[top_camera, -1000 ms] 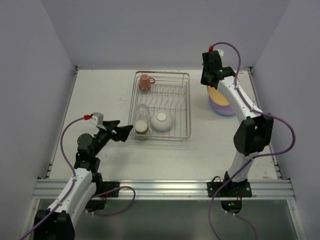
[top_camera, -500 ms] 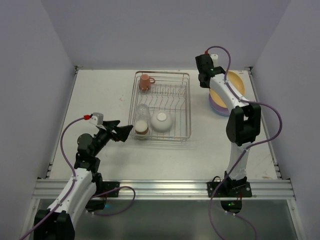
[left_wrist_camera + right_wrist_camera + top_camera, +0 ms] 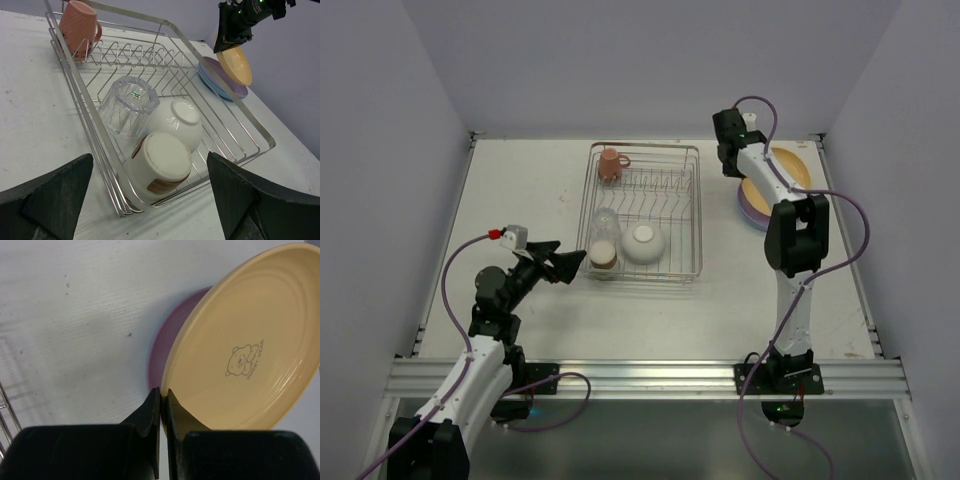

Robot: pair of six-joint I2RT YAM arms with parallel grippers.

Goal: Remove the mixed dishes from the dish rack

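The dish rack (image 3: 692,215) holds a salmon-pink mug (image 3: 610,163) at its back left. An upturned clear glass (image 3: 604,224), a small white cup with brown patches (image 3: 603,256) and a white bowl (image 3: 643,243) sit at its front. My right gripper (image 3: 162,394) is shut on the rim of the yellow-orange plate (image 3: 245,360). It holds the plate tilted over the lilac plate (image 3: 172,335) and blue plate (image 3: 214,88), right of the rack. My left gripper (image 3: 155,200) is open, just outside the rack's front left corner, facing the small cup (image 3: 160,167).
The plate stack (image 3: 760,212) lies near the table's back right, close to the right wall. The rack's upright tines (image 3: 135,52) stand bare. Grey walls close in the table on three sides.
My right arm has come down, bringing the yellow-orange plate more into view over the stack. The left arm has not moved.
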